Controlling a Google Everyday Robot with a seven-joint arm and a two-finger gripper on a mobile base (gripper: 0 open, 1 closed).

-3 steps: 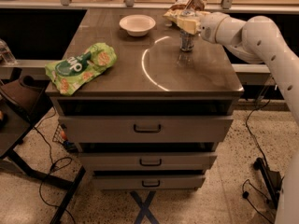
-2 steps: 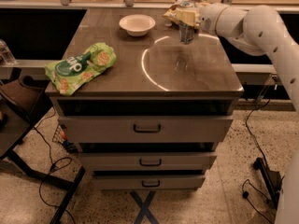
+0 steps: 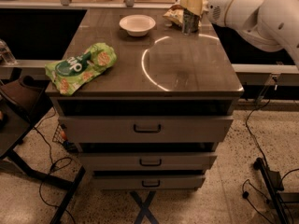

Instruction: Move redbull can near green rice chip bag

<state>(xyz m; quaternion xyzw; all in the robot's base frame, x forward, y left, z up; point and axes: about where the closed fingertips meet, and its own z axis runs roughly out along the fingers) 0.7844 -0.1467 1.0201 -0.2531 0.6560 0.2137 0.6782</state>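
Since a second ago the gripper point(image 3: 190, 8) and the redbull can point(image 3: 189, 24) have shifted together, higher in the view and toward the far right corner of the bench point(image 3: 187, 73); green bag, bowl and tan bag unchanged. Bench: dark brown top over three drawers point(image 3: 147, 128), each with a dark handle, standing on a speckled floor point(image 3: 261, 134) with cables point(image 3: 252, 139) trailing at right. Bright ring of light point(image 3: 145, 71) reflected on the top, centre-right. White arm point(image 3: 252, 13) enters from the upper right and reaches left over the far right corner. Green rice chip bag point(image 3: 81, 66) lies flat and crumpled at the near left corner, one end hanging slightly past the left edge; well apart from the can, nearly the full diagonal of the top between them. White bowl point(image 3: 137, 24) upright at far centre, between bag and can but nearer the can. Tan snack bag point(image 3: 174, 16) just behind and left of the can, at the far edge. Can upright, slim, silver-grey; its upper part is covered by the cream fingers point(image 3: 196, 4), which are clamped on it from the side. The can base hangs clear of the top.
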